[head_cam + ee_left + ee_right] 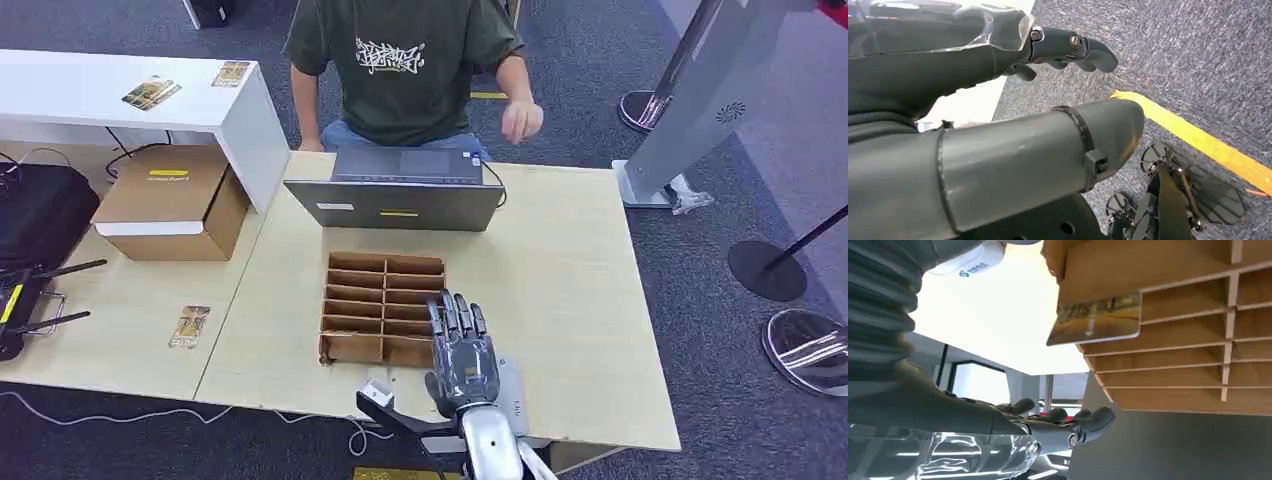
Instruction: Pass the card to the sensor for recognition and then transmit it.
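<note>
A brown slotted rack (380,305) lies on the wooden table (560,300) in front of a grey laptop (400,195). In the right wrist view a card (1095,322) with a yellowish picture stands in one slot of the rack (1178,315), sticking out past its edge. My right hand (462,360) hovers over the rack's near right corner, fingers stretched forward and holding nothing; its fingers (1068,427) are apart from the card. My left hand (1013,65) hangs over the carpet, fingers loosely extended and holding nothing.
A person in a green shirt (405,60) sits behind the laptop, one hand (520,120) raised. A small black and white device (377,393) sits at the table's front edge. A loose card (189,326) lies left; a cardboard box (170,200) and white shelf (200,110) stand beyond.
</note>
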Tool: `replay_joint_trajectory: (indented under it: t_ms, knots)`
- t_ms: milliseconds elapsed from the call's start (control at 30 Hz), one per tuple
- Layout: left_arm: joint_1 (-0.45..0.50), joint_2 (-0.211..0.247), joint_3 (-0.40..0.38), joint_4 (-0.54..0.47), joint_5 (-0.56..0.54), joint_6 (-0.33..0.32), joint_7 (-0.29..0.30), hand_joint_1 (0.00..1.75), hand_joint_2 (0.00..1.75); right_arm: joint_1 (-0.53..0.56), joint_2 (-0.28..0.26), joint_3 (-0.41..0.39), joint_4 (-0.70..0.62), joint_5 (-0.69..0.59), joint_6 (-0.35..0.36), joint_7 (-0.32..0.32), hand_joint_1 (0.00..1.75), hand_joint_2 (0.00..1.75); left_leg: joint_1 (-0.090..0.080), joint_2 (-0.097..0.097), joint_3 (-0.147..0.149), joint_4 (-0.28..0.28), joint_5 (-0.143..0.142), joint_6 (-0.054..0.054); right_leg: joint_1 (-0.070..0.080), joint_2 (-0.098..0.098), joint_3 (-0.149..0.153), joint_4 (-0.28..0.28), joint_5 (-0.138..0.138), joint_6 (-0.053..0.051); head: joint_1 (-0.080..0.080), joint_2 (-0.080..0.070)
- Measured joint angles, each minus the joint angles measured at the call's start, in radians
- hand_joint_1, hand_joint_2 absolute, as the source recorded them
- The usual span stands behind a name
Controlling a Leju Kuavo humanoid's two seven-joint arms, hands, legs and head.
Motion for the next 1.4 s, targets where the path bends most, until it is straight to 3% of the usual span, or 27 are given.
replay_joint_trajectory:
  t_ms: [633, 1400]
  knots:
    - [0.0, -0.001, -0.008, 0.0, -0.008, 0.001, 0.001, 0.0, 0.0, -0.039, 0.05, 0.007, 0.046, -0.003, -0.022, -0.035, 0.0, 1.75, 0.0, 0.0, 0.0, 0.0, 0.0, 0.0, 0.0, 0.0, 0.0, 0.0, 0.0, 0.0, 0.0, 0.0]
    - [0.001, 0.001, -0.008, 0.0, 0.005, 0.001, 0.01, 0.0, 0.0, -0.083, 0.064, 0.021, 0.155, -0.014, -0.029, -0.046, 0.0, 1.75, 0.0, 0.0, 0.0, 0.0, 0.0, 0.0, 0.0, 0.0, 0.0, 0.0, 0.0, 0.0, 0.0, 0.0]
